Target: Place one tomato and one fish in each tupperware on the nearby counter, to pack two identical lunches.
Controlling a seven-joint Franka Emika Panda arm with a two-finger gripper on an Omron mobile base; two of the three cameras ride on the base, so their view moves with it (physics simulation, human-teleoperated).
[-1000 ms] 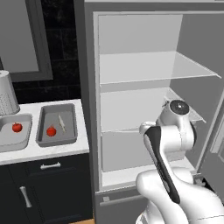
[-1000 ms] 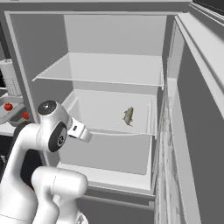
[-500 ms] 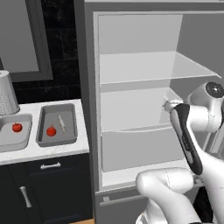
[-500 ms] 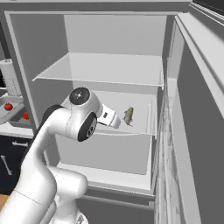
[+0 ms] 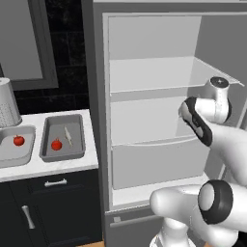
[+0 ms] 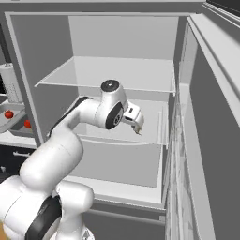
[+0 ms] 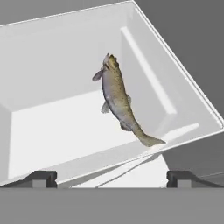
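A brownish fish (image 7: 118,98) lies on the white fridge shelf (image 7: 52,127), just ahead of my gripper (image 7: 112,178), whose fingertips (image 7: 41,177) stand wide apart with nothing between them. In the right base view the gripper (image 6: 137,126) reaches into the middle shelf of the open fridge. On the counter (image 5: 48,166) to the left sit both tupperware trays. The lighter one (image 5: 9,155) holds a tomato (image 5: 19,140). The darker one (image 5: 77,144) holds a tomato (image 5: 56,144) and a second fish (image 5: 68,135).
The fridge (image 5: 154,96) stands open with glass shelves (image 6: 108,77), and its door (image 6: 206,140) swings out on the right. A grey metal canister (image 5: 7,103) stands behind the lighter tray. Dark cabinets (image 5: 48,207) run under the counter.
The arm has swung right and forward into the fridge, bringing the hand up to the fish on the middle shelf. The gripper has stayed open.
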